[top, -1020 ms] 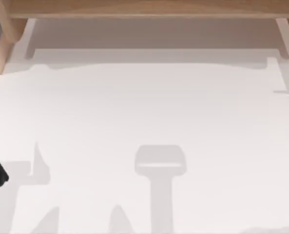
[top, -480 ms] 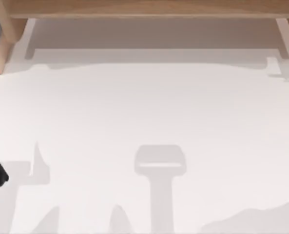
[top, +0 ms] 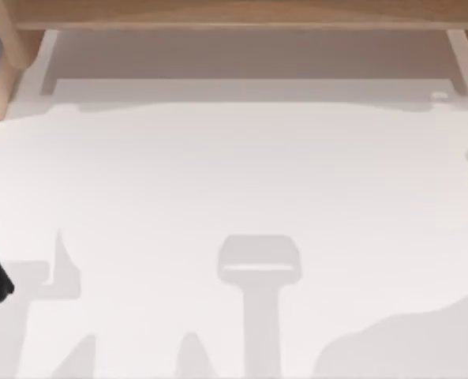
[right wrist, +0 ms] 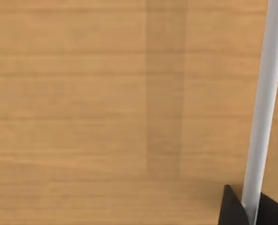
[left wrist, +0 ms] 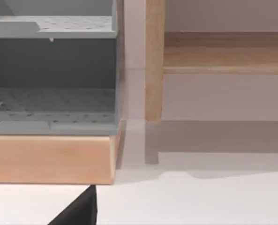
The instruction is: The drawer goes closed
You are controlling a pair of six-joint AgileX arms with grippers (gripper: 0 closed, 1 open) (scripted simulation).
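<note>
A white counter (top: 234, 174) is seen from above, spread with soft grey shadows toward 6 o'clock and 4 o'clock. Along 12 o'clock a light wooden frame (top: 241, 14) is set across the full width, with a wooden block at 10 o'clock. In the left wrist view, a grey perforated shelf unit (left wrist: 52, 70) is carried on a pale wooden base (left wrist: 49, 159), beside a slim wooden post (left wrist: 154, 61). A pale wall (left wrist: 223, 14) is seen behind. Even, diffuse light is cast throughout.
</note>
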